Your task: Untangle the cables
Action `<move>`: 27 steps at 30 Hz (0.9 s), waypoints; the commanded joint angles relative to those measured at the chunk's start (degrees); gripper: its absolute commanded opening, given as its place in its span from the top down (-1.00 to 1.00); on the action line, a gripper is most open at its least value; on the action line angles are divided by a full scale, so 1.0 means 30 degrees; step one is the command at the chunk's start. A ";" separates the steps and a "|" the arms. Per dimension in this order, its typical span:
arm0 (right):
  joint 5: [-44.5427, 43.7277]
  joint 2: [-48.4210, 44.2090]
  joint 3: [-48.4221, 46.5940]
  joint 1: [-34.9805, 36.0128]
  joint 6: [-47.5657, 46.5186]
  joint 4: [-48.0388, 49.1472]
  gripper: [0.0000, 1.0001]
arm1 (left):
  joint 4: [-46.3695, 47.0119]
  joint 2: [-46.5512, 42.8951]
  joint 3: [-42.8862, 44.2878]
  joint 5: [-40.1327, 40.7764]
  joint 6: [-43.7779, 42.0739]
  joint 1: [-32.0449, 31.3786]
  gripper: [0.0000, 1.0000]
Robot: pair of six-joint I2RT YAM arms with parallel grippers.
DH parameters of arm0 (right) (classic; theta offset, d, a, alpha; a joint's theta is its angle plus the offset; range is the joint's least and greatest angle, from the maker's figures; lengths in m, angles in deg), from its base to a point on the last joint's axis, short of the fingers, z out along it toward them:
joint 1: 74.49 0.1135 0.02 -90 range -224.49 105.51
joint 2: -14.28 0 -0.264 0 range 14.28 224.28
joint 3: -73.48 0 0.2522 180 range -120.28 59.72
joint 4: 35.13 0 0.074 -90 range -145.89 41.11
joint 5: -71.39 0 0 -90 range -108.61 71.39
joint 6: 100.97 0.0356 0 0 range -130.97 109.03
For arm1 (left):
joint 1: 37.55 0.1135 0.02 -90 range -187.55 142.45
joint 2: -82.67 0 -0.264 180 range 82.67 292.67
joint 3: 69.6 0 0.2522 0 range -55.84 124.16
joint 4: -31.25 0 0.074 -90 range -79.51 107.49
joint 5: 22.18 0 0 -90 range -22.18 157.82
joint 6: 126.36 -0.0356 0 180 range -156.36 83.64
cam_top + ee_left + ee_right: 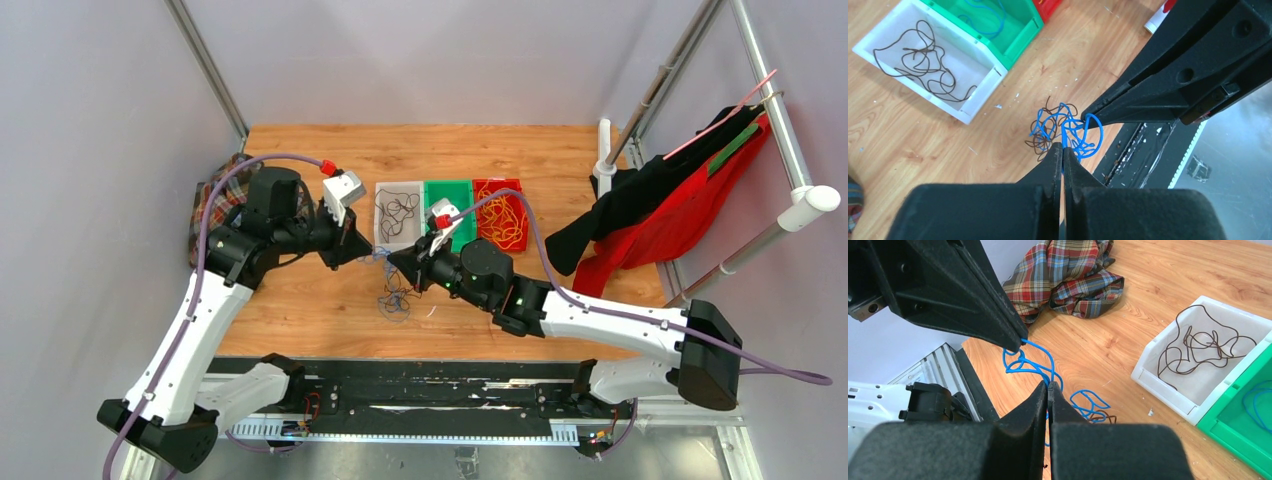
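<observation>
**Both tools pinched on the blue cable above the tangle**

Your left tool (pixel 1062 148) is closed tight, its 2 fingers pressed together with the blue cable (pixel 1068 131) caught at their tips. Your right tool (pixel 1048 385) is closed just as far, and the same blue cable is nipped at its tips too. The 2 tools point at each other, tip near tip, over the middle of the desk (pixel 300 300), so only a short stretch of blue spans them.

Below them the tangle (pixel 393 302) sits between the bins and the desk's near edge. It is made of blue loops wound together with a thin dark brown cable (pixel 1037 145). You cannot tell from these views how much of it is lifted off the wood.

3 bins stand side by side beyond the tangle, toward the far edge. The white bin (pixel 985 95), the leftmost, holds a coiled dark cable (pixel 918 62). The green bin (pixel 1023 42) in the middle holds a second blue cable (pixel 990 20). The red bin (pixel 497 184) on the right holds yellow cables (pixel 503 222). A plaid cloth (pixel 1068 270) lies crumpled at the desk's left edge. Black and red garments (pixel 690 210) hang from a rail by the right edge.
</observation>
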State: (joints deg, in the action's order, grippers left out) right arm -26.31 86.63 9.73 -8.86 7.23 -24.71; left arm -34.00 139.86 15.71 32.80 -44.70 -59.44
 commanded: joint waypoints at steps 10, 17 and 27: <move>0.0771 -0.0778 0.1426 0.0283 0.0689 0.0987 0.92 | 0.1318 -0.0607 0.0682 0.3199 -0.0544 -0.0086 0.99; 0.3118 -0.1481 0.0466 0.0481 0.0102 -0.2847 0.31 | 0.1772 -0.0907 0.1849 0.4112 -0.1331 -0.0082 0.99; -0.0064 -0.1801 -0.3683 -0.0193 -0.2213 -0.4136 -0.23 | -0.0749 -0.0873 0.2497 -0.0730 -0.3160 -0.0079 0.99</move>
State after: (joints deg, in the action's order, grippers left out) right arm -25.09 80.03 4.68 -8.53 4.76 -36.58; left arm -33.97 138.22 22.09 36.54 -51.45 -59.44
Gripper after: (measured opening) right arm 0.604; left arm 0.013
